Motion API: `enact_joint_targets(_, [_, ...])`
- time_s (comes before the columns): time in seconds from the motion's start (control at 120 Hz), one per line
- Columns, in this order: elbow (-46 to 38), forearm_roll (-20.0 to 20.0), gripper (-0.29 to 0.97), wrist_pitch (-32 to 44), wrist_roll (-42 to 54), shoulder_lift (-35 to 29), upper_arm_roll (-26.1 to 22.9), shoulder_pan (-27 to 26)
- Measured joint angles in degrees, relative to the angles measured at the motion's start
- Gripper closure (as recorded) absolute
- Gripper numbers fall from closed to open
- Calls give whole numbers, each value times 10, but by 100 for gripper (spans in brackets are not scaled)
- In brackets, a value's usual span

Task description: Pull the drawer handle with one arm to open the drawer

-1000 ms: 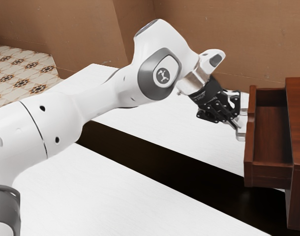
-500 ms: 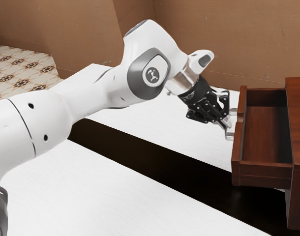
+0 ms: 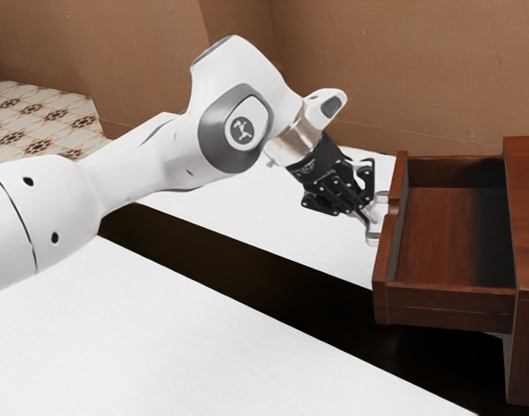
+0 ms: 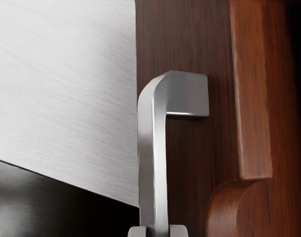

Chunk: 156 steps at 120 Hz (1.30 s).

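Hand clamps the drawer handle, one end cut off in the wrist view; drawer stands open.

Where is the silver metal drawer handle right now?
In the exterior view, the silver metal handle sits on the front of the pulled-out dark wooden drawer, toward the view's right, clamped in the black tool.

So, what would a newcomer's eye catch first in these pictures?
The big white arm reaches in from the exterior view's left, its black gripper shut on the metal handle. Next comes the dark wooden drawer at that view's right, standing open.
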Motion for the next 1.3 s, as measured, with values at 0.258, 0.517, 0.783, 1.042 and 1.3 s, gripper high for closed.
enact_joint_targets(0.258, [-19, 0, 76, 0, 0, -14, 0, 10])
enact_joint_targets(0.517, [-41, 0, 76, 2, 1, -30, 0, 23])
enact_joint_targets(0.783, [-58, 3, 76, 4, -1, -43, -1, 34])
enact_joint_targets(1.042, [-58, 0, 70, 8, -2, -46, -4, 28])
enact_joint_targets(1.3, [-60, -5, 52, 10, 3, -50, -3, 33])
